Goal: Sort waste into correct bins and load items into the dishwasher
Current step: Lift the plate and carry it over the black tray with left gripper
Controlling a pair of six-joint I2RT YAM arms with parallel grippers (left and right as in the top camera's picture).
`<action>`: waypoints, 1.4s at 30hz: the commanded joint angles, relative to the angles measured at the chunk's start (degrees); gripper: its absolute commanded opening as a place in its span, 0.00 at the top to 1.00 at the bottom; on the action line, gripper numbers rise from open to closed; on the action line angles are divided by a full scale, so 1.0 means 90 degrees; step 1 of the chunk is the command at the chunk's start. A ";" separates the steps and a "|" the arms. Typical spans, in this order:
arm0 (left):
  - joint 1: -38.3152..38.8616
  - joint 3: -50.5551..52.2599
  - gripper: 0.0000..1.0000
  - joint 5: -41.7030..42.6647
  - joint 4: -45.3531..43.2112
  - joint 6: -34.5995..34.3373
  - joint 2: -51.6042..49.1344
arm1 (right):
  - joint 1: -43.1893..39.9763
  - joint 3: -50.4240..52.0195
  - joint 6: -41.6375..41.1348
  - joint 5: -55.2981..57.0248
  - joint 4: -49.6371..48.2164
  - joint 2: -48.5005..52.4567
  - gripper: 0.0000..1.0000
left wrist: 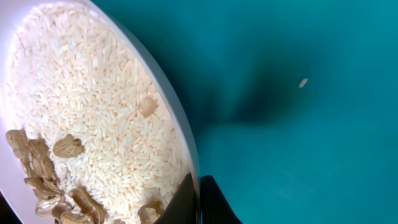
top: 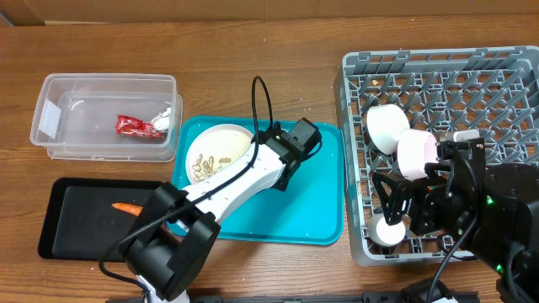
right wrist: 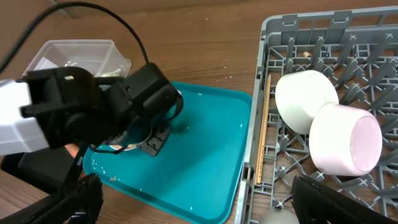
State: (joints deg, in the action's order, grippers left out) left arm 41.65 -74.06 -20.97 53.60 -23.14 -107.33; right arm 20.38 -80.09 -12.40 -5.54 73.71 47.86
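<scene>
From where I stand, the left claw is pinching the right rim of the white plate, which is held above the teal tray with rice and peanut shells on it. The right claw hangs spread wide over the near left corner of the grey dish rack, holding nothing, beside two white bowls and the chopsticks. On the surface to the left, the clear tub holds the red wrapper and paper ball, and the carrot lies in the black tray.
</scene>
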 commanded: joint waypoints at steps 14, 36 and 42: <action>-0.0022 -0.0872 0.96 -0.0449 0.1848 -0.2159 0.2195 | 0.0015 -0.0085 -0.0029 0.0039 -0.0029 -0.0036 0.00; -0.3067 0.1239 0.95 -0.0296 0.1642 -0.2324 0.4116 | 0.0015 -0.0085 -0.0029 0.0039 -0.0029 -0.0036 0.00; -0.4201 0.2290 0.95 0.0036 0.0056 -0.1642 0.4396 | 0.0015 -0.0085 -0.0029 0.0039 -0.0029 -0.0036 0.00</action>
State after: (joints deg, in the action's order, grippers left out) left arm 7.68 -56.66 -21.91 57.49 -42.96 -70.13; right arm 20.38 -80.09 -12.40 -5.52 73.69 47.86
